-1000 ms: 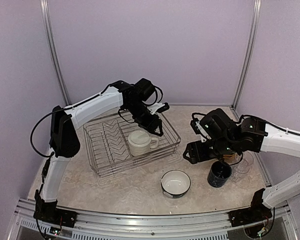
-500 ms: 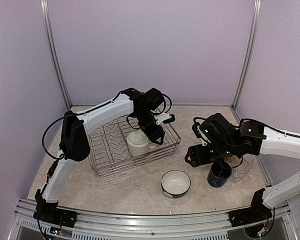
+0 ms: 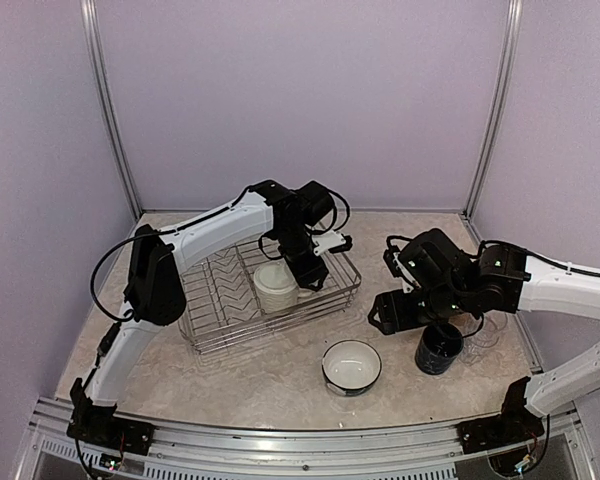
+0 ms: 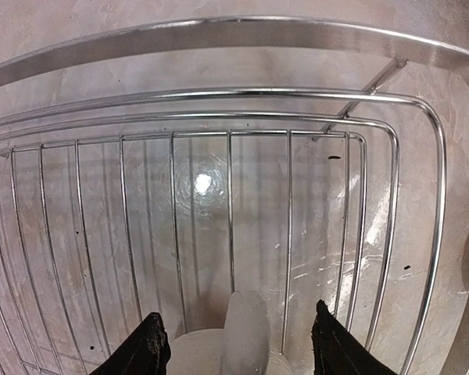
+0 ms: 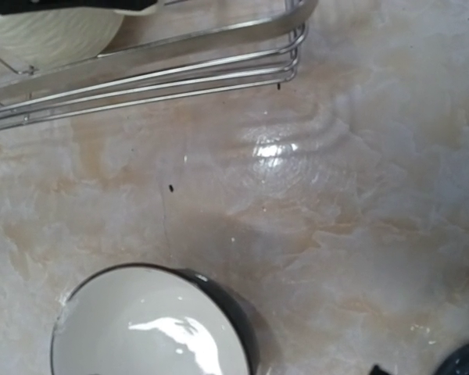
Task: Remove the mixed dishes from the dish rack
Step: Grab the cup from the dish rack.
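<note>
Left gripper (image 4: 238, 344) has dropped over the cream mug (image 3: 274, 285) in the dish rack (image 3: 215, 300), jaws spread astride its handle — lift likely next — while the right gripper (image 3: 445, 320), grip unclear, hangs above the tabled navy mug (image 3: 439, 352).

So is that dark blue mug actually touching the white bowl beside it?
Apart. The top view shows bare table between the bowl and the navy mug; the right wrist view shows the same gap.
</note>
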`<move>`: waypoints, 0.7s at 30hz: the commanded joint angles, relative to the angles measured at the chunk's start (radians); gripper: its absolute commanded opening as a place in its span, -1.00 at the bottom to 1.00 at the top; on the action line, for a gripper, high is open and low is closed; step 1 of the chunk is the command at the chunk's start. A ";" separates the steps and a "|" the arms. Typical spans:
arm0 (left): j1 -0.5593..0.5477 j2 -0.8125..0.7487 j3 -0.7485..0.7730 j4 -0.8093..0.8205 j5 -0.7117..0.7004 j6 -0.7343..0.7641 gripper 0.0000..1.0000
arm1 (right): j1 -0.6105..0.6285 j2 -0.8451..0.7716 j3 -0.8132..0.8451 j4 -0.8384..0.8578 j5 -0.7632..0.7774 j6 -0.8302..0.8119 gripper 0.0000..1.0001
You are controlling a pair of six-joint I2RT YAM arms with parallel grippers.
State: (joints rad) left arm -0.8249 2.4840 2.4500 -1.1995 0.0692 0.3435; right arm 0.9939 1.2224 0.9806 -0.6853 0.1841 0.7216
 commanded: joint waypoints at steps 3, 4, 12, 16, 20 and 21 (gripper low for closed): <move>0.004 0.052 -0.004 -0.143 -0.067 0.044 0.13 | 0.003 -0.020 -0.013 0.019 0.006 0.009 0.41; 0.004 0.050 -0.004 -0.142 -0.066 0.046 0.10 | 0.003 -0.018 -0.014 0.022 0.006 0.009 0.41; 0.000 0.025 -0.003 -0.167 -0.055 0.073 -0.13 | 0.003 -0.018 -0.018 0.041 0.006 0.009 0.41; -0.001 0.014 -0.005 -0.182 -0.038 0.076 -0.42 | 0.002 -0.020 -0.018 0.049 0.009 0.008 0.41; -0.005 -0.005 -0.016 -0.182 -0.052 0.080 -0.78 | 0.003 -0.019 -0.011 0.057 0.014 0.002 0.41; -0.006 -0.016 -0.021 -0.176 -0.064 0.081 -0.82 | 0.002 -0.018 -0.010 0.058 0.015 0.001 0.41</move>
State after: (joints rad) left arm -0.8276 2.4863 2.4523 -1.2613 0.0254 0.4225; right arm 0.9939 1.2198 0.9749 -0.6437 0.1848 0.7238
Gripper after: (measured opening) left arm 0.135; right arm 0.707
